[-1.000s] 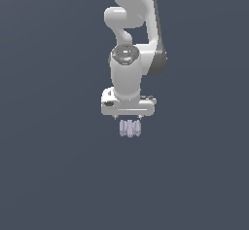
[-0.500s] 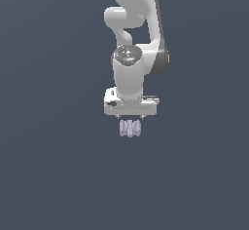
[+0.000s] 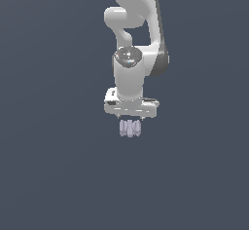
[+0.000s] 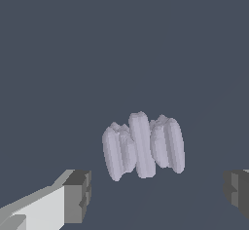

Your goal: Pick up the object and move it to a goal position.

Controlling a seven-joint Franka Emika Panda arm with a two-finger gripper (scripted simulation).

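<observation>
The object (image 3: 130, 128) is a small pale lavender-grey lump of several rounded ribbed lobes, lying on the dark grey floor. In the exterior view my gripper (image 3: 130, 122) hangs straight over it, with the white hand just above it and the fingertips just showing. In the wrist view the object (image 4: 143, 146) lies between and beyond my two fingers. The gripper (image 4: 158, 197) is open. One finger (image 4: 78, 197) and the other (image 4: 238, 192) stand wide apart, clear of the object on both sides.
A plain dark grey floor (image 3: 58, 175) fills both views. The white arm (image 3: 133, 34) rises above the hand. Nothing else shows.
The hand has come down slightly over the object and edged a little to the exterior view's right. The object has not moved.
</observation>
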